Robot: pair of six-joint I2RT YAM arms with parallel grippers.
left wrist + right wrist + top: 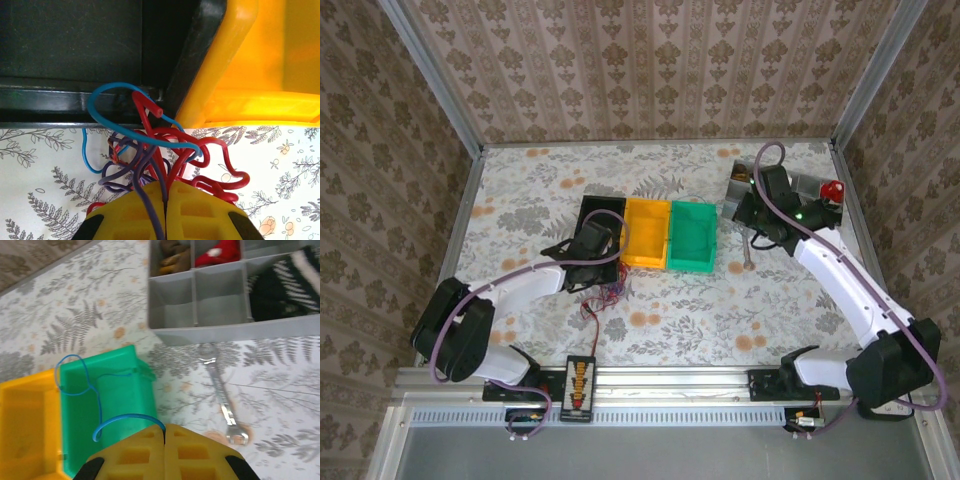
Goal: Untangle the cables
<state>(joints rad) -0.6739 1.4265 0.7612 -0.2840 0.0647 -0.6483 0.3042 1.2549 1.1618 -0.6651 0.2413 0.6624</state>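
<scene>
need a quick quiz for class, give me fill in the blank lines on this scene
The wire tangle in the left fingers is red, blue and ____.
The right fingers pinch one thin wire hanging over the ____ bin.
In the top view, left of the yellow bin stands a ____ bin.
Near the grey tray lies a metal ____.
Missing: purple, green, black, wrench

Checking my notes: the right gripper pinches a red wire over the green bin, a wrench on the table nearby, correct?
No: the wire in the right gripper is blue, not red, as the right wrist view shows. It is over the green bin, with the wrench on the table nearby.
</scene>
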